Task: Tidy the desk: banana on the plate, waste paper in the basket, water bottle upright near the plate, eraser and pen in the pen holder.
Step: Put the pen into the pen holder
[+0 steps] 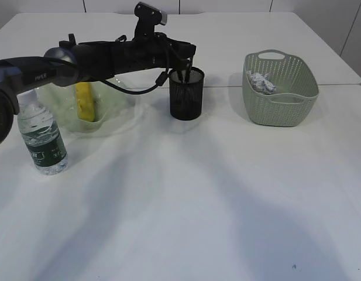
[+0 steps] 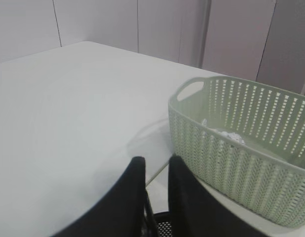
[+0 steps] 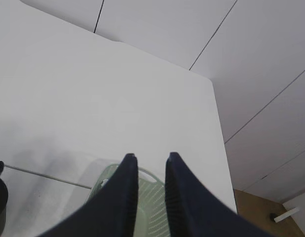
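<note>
The left gripper (image 1: 186, 65), slightly parted and grasping nothing visible, hung over the black mesh pen holder (image 1: 186, 93), the right gripper (image 3: 151, 163) also slightly parted and empty, while the green-labelled water bottle (image 1: 42, 137), writing unreadable, stood upright beside the plate (image 1: 113, 114) with the banana (image 1: 85, 102), waste paper (image 1: 262, 82) in the basket (image 1: 281, 105).

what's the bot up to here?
Desk tidy, late stage. The left end effector hangs over the pen holder, fingers slightly apart; whether it holds anything isn't visible. Banana is on the plate, waste paper in the basket, water bottle upright beside the plate.
</note>
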Tool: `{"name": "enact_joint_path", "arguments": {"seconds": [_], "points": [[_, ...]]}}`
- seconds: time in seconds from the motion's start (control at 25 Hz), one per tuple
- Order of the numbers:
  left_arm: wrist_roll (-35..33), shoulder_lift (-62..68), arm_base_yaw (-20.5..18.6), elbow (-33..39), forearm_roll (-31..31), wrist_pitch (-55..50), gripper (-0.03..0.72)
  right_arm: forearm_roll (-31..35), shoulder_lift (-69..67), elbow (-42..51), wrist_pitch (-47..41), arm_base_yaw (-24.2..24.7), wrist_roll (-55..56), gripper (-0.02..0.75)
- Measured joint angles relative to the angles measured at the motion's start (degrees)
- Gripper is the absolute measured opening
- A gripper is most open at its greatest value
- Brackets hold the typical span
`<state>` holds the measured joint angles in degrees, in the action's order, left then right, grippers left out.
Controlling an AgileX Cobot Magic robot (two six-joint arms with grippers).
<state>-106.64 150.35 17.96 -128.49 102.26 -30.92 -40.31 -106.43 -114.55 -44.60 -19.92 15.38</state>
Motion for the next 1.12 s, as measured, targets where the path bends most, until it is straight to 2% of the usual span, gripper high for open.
{"name": "enact_joint_path", "arguments": {"seconds": [0.6,1.12], "points": [[0.1,-0.3,-0.1,0.0,0.0,-0.3,0.134,0.0,0.0,0.0,0.0,0.0,0.0,0.148],[1.2,-4.5,-3.0,0.0,0.0,0.3,0.137,0.0,0.0,0.0,1.3,0.0,1.0,0.148]]}}
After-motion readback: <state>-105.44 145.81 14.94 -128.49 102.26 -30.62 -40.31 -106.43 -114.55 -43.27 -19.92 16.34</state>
